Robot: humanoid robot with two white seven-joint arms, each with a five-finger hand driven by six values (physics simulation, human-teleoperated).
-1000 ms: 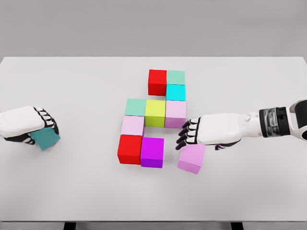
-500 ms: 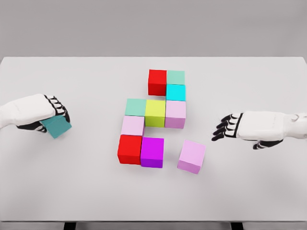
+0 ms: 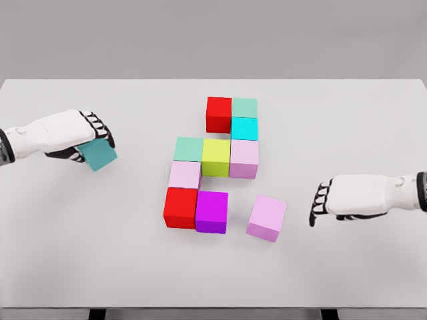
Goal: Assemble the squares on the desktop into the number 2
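At far left, the left robot hand (image 3: 77, 135) is clamped on a teal cube (image 3: 100, 155), which sits tilted under its fingertips (image 3: 99, 127) and looks lifted off the white counter (image 3: 80, 253). To the right of that robot hand, well apart from it, the other cubes stand grouped near the middle of the counter. Nearest it are a mint cube (image 3: 189, 149), a pale pink cube (image 3: 185, 175) below that, and a red cube (image 3: 181, 207) at the bottom left, each touching the next. A yellow-green cube (image 3: 216, 157) sits beside the mint one, and a magenta cube (image 3: 212, 211) touches the red one. Further right, a second red cube (image 3: 219, 114) tops the group, with a second mint cube (image 3: 245, 107) against it, a cyan cube (image 3: 245, 129) under that, and a second pale pink cube (image 3: 244, 159) lower still, next to the yellow-green one. A loose pink cube (image 3: 267, 217) lies turned a little, just beside the magenta cube but not touching it, between the group and the right robot hand (image 3: 347, 198). That robot hand hovers to the right of the loose cube, apart from it, its dark fingers (image 3: 321, 200) curled downward and holding nothing.
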